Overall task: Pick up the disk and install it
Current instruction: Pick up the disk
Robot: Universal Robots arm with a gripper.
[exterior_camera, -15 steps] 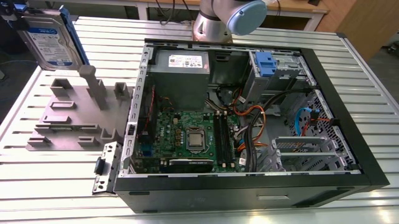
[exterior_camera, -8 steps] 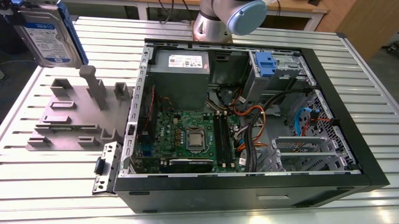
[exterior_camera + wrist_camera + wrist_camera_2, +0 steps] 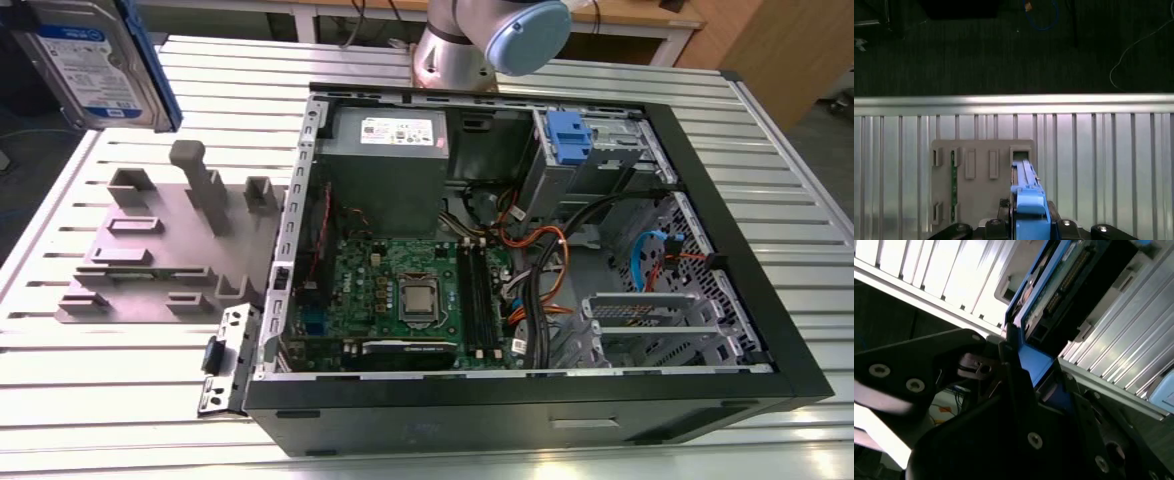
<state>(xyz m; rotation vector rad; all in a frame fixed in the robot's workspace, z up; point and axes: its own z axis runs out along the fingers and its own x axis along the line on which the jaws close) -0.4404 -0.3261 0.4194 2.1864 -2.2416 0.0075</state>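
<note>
While held aloft, disk (image 3: 96, 60) with white-and-blue label (image 3: 80, 80), fingers (image 3: 1015, 385) seemingly pinching its blue carrier frame (image 3: 1031, 365)

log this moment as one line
gripper: shut on disk | disk: held in air above fixture, outside case | case: open, on table

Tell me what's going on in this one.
The arm's gripper is shut on the disk, clamping its blue carrier frame. The disk is held in the air above the grey holder block on the slatted table. It is not yet in the open computer case, which lies beside the block.
</note>
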